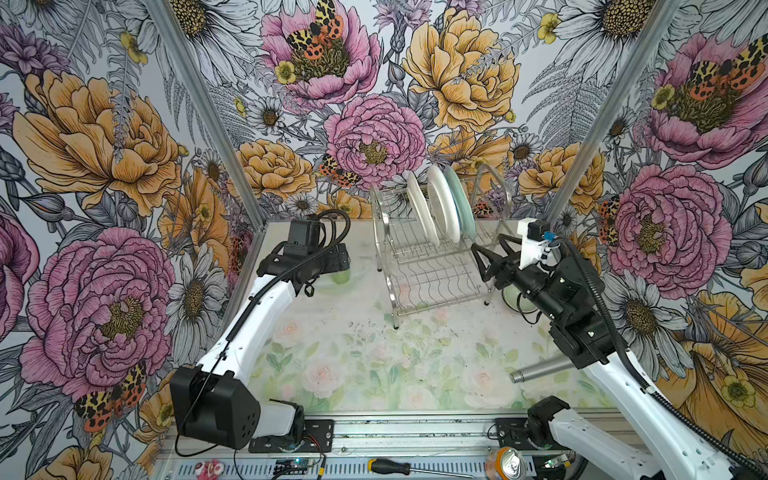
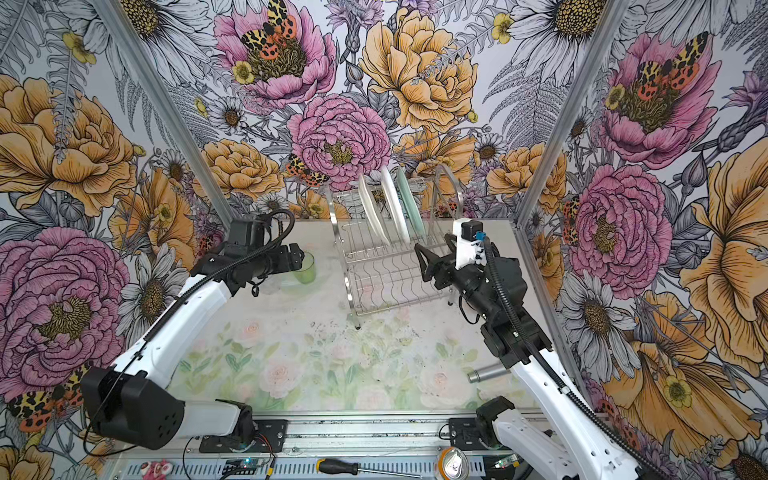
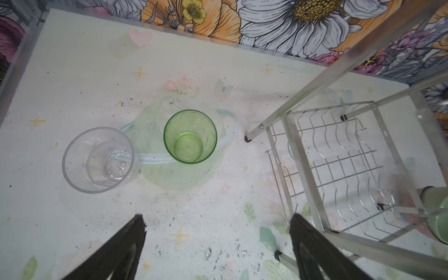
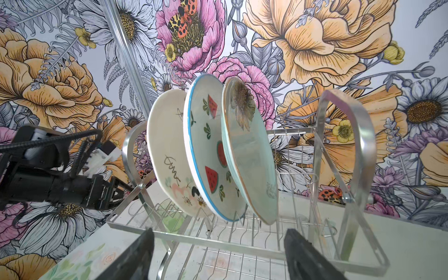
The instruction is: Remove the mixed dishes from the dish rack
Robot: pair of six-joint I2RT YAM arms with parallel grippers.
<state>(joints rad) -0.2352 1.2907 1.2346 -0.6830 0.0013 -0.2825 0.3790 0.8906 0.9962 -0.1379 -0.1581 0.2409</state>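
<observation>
On the flower-printed desk [image 1: 374, 353], toward its back edge, the steel dish rack [image 1: 432, 274] carries three plates on edge in its upper shelf; a cream plate [image 4: 167, 150] with black scribbles, a watermelon-print plate [image 4: 211, 155] and a mint green plate [image 4: 252, 169] stand side by side, all leaning the same way. Left of the rack, a green tumbler [image 3: 190, 137] and a clear glass [image 3: 99, 160] stand upright on the desk, near each other but apart; the left pincer [image 3: 218, 242] hangs above that patch with its fingers [image 3: 131, 242] spread wide and nothing between them. At the rack's right end, the right pincer [image 1: 492, 249] points at the upper shelf, level with the plates' lower edges; its wrist view shows the jaws wide and empty, the rack's front rail running across the gap between them; whether a tip touches the wire cannot be told. A pale green bowl [image 1: 517, 301] sits on the desk just right of the rack, half hidden under the right arm; a grey metal cylinder [image 1: 540, 370] lies on its side near the front right corner. Along the front rail lie a screwdriver [image 1: 390, 466] and a drink can [image 1: 505, 463].
</observation>
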